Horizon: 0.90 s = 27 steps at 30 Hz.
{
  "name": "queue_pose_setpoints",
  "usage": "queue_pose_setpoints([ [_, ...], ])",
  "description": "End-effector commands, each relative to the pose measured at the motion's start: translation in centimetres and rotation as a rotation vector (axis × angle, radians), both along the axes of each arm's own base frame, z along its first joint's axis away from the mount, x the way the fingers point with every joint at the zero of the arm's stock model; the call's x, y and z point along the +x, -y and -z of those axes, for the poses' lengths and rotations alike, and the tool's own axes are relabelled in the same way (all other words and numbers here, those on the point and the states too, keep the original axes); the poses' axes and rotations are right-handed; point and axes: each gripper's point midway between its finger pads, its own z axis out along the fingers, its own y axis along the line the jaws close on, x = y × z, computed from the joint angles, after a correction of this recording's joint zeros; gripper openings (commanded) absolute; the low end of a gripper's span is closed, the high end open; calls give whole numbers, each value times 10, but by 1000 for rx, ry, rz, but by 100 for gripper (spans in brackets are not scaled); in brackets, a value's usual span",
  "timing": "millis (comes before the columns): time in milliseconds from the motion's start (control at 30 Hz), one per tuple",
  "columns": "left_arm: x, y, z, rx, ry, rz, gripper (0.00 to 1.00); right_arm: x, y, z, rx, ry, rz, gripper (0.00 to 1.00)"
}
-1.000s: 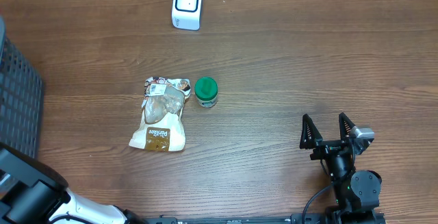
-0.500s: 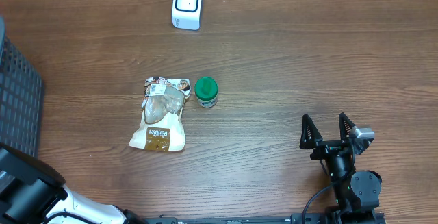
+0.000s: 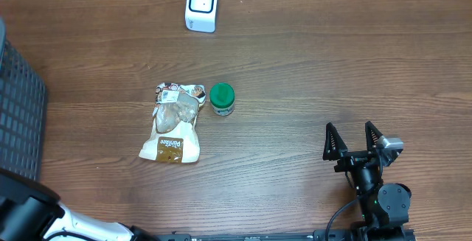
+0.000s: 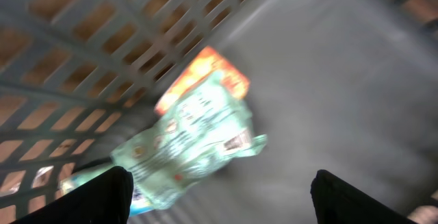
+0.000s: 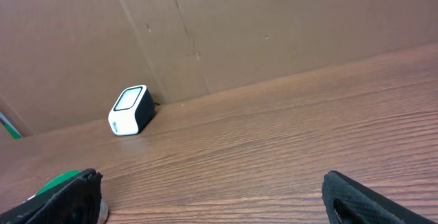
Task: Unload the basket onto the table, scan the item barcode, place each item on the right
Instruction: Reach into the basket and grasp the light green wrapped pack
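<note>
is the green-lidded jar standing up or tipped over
Upright. From overhead the jar shows its full round green lid, with only a sliver of its side below.

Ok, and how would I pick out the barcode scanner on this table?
Follow the wooden table to its far edge, by the cardboard wall. The scanner is the small white box with a dark-rimmed pale window, standing alone, well behind the snack pouch and green-lidded jar.

The right gripper (image 3: 349, 127) is located at 5 o'clock in the overhead view. Its fingers (image 3: 329, 134) are spread wide, pointed toward 12 o'clock, and nothing is held. The left arm (image 3: 29, 219) is seen at 7 o'clock. The left gripper (image 4: 219, 193) is spread wide and is empty.
</note>
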Motion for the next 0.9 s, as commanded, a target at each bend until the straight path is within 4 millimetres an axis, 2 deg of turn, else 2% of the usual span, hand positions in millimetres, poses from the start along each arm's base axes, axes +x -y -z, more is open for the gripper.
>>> queue_pose_setpoints([
  [0, -8, -8, 31, -37, -71, 28, 84, 0, 0, 2, -4, 4, 2, 100],
  [367, -2, -15, 94, -91, -154, 114, 80, 0, 0, 2, -4, 4, 2, 100],
  [600, -1, -23, 105, -70, -170, 111, 76, 0, 0, 2, -4, 4, 2, 100],
  [867, -7, -13, 117, -124, -198, 114, 34, 0, 0, 2, -4, 4, 2, 100],
])
